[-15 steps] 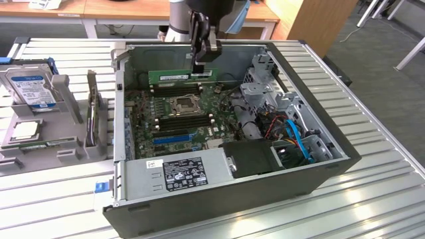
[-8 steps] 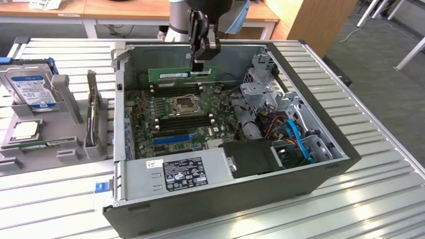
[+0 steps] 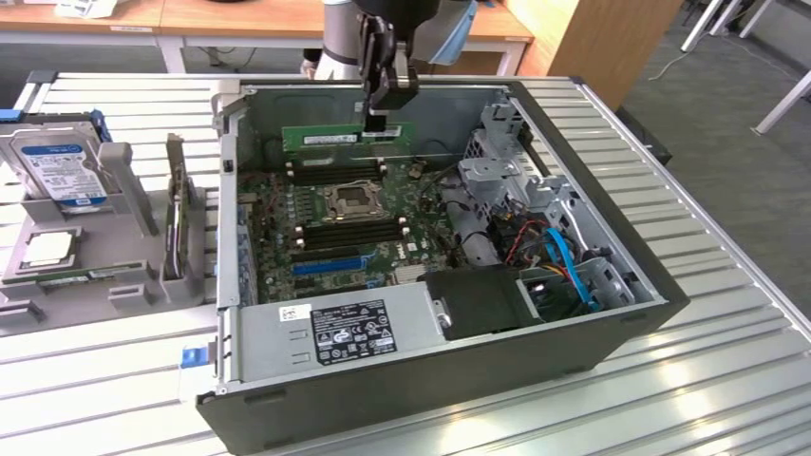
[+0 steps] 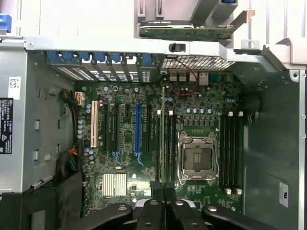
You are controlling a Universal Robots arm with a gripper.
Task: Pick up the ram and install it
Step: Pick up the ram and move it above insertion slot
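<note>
**Green ram clamped above the motherboard**

We have the gripper pinched on the ram, hanging inside the open case. From the wrist it shows edge-on, a thin line, chips hidden. The arm runs out of view, and whether the ram touches a memory slot we can't tell.

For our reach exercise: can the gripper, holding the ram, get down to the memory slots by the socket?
Probably yes: the case is open; nothing stands between the ram in the gripper and the memory slots.
</note>
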